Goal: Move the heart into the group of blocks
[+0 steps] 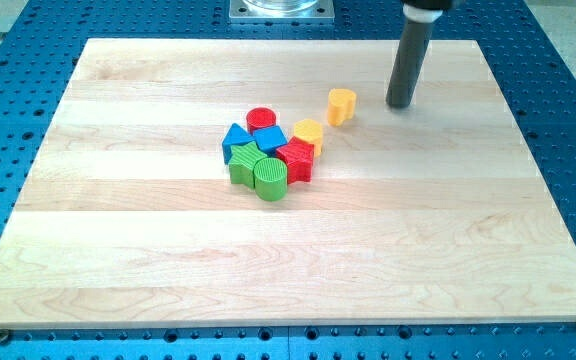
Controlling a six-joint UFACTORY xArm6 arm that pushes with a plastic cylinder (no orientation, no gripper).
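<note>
**Heart sits just outside the cluster, tip off to its right**

Your yellow heart [341, 104] lies on the wooden counter [118, 250], close to the group but not touching it, up and to the view's right of it. The nearest member is a second yellow block [308, 133], with a small gap between the two. Behind that sit the red block [297, 160], the green cylinder [271, 178], another green block [244, 166], the blue block [271, 139], the blue triangular block [236, 139] and the red cylinder [262, 119], all packed tight.

My tip [400, 104] rests on the counter to the view's right of the heart, near it but apart. There are no fingers on this rig: the rod holds nothing and only pushes.

Watch the line of push. The heart needs to go down and to the view's left; from where my tip stands, a straight leftward shove would likely send it past the top of the group. An off-centre contact could spin the heart aside, and too long a stroke could scatter the packed blocks.
</note>
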